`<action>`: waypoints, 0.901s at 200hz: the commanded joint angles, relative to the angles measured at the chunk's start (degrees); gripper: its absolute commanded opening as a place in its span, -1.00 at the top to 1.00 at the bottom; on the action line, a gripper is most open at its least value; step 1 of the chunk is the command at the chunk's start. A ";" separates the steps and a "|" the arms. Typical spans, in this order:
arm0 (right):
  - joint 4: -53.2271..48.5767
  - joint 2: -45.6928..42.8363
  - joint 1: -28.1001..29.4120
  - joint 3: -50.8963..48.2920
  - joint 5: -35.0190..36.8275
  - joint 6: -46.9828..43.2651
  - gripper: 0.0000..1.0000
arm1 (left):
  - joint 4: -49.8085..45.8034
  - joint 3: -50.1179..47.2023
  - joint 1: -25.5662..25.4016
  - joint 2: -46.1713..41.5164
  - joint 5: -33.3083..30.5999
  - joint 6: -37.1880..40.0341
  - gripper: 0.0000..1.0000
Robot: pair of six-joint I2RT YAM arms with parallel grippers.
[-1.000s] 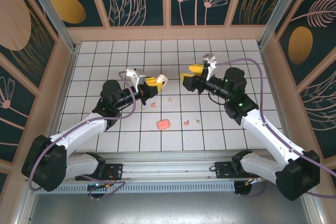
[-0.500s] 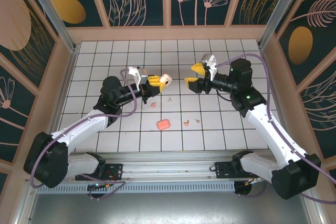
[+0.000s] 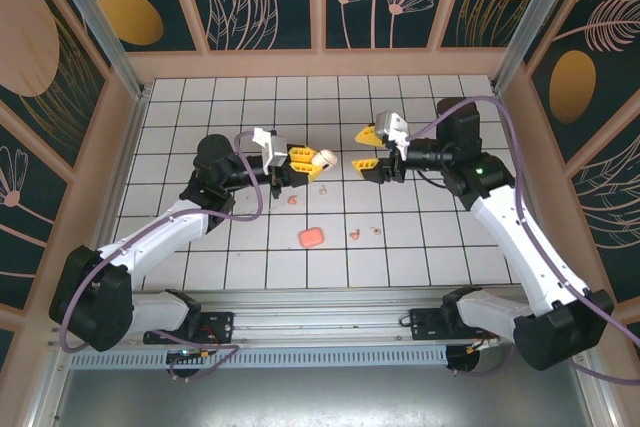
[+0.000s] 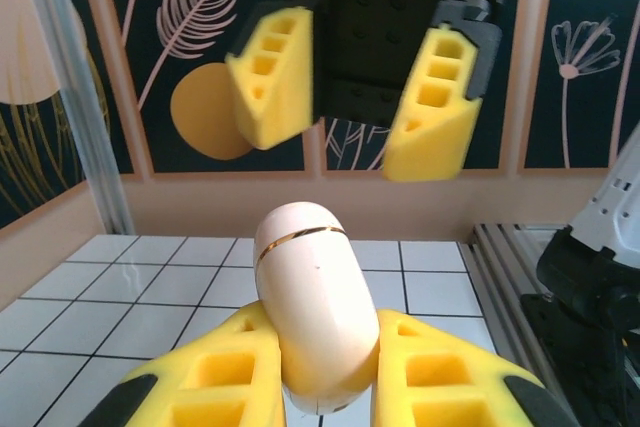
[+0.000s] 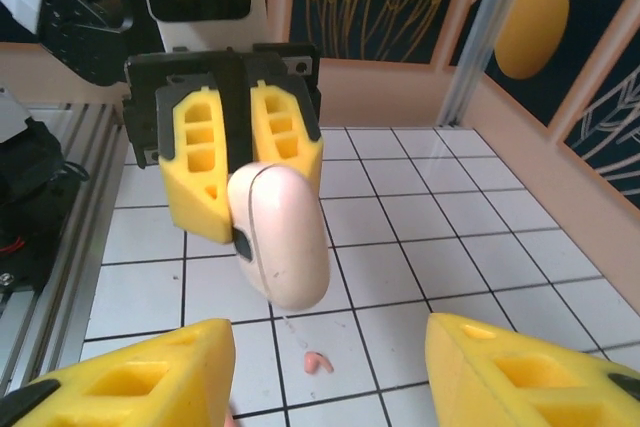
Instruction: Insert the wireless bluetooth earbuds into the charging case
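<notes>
The pale charging case is clamped between the fingers of the left gripper, clear of the desk. Its long axis points straight out of that gripper toward the right gripper, with the gold-seamed lid end leading. The right gripper faces that end from just ahead, jaws spread and empty, not touching it. The probable next move is a grip on the lid end. The earbuds lie on the desk below both grippers.

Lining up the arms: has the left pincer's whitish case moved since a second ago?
Yes. Held in the left pincer, the whitish case has shifted right in the top view, now past the coral case lying on the tiles.
</notes>
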 commanded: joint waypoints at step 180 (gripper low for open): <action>-15.85 11.99 6.94 11.11 -4.97 -12.44 0.59 | -0.16 2.40 -0.02 -1.42 5.07 2.61 0.59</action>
